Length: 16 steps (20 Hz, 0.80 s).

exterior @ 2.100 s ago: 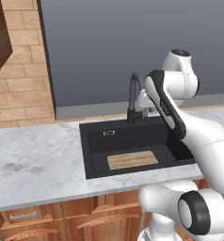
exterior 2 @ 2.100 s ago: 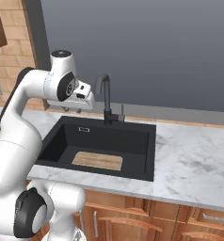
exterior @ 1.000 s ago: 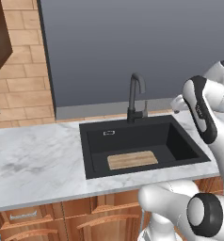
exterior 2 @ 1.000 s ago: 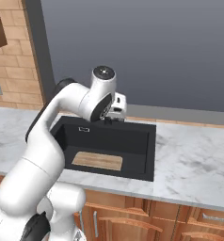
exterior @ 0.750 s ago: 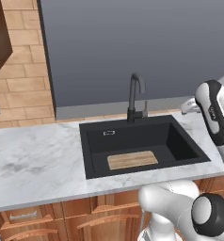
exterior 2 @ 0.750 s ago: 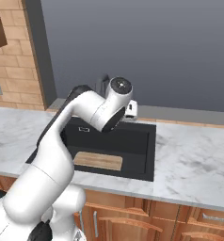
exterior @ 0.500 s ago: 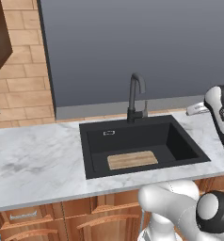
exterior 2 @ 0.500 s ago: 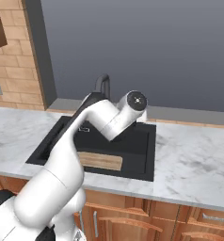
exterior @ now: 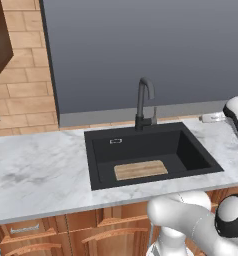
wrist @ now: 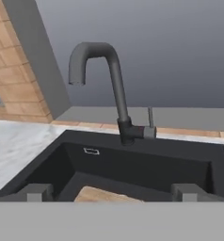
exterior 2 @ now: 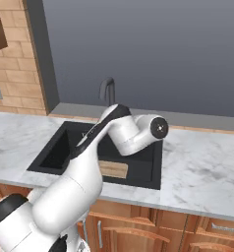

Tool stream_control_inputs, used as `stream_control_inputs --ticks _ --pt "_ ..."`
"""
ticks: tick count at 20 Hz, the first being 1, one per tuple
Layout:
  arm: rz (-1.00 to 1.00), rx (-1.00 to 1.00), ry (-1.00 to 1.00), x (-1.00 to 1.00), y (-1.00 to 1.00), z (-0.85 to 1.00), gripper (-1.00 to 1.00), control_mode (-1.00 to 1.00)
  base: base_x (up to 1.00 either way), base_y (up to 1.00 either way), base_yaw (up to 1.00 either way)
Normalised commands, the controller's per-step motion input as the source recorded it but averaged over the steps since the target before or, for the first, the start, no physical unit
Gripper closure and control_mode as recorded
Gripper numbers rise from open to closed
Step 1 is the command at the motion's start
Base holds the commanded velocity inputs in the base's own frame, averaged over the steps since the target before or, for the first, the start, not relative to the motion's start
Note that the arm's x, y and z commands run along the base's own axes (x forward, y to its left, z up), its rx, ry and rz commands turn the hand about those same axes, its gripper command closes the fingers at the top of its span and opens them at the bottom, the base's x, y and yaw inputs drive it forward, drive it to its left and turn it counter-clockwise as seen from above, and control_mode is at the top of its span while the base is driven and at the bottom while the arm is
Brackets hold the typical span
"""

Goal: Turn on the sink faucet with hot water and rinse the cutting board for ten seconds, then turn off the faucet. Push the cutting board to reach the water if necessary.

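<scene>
While the gripper looks across the basin from the sink's right side, I count one sink faucet, one sink, one cutting board and two finger tips, set wide apart with nothing between them, so the jaws are released. From the hand view the faucet stands beyond and above the jaws, roughly centred between them: a dark grey metal gooseneck, smooth and round, with a thick collar at its base and a small lever standing upright just to the right of that collar. I see no stream under the spout. The sink is a matte black rectangle, deep, with a small silvery mark on its back wall. The board is flat, thin, pale tan wood, lying on the basin floor below and just ahead of the jaws; the hand view cuts off all but its far edge. One marble counter, white with grey veins, surrounds the sink. In the right base view my arm hides the faucet's base, most of the basin and much of the board.
</scene>
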Motion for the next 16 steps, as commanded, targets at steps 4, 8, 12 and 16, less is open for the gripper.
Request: stream_control_inputs --ticks 4,8,12,16 --pt "0.00 0.03 -0.03 0.39 0.00 -0.04 -1.00 -1.00 0.00 0.00 0.00" --pt "0.00 0.01 -0.03 0.41 0.00 -0.11 -1.00 -1.00 0.00 0.00 0.00" --pt "0.00 0.00 -0.05 0.44 0.00 -0.19 -1.00 -1.00 0.00 0.00 0.00" --pt "0.00 0.00 -0.15 0.16 0.00 -0.26 -1.00 -1.00 0.00 0.00 0.00"
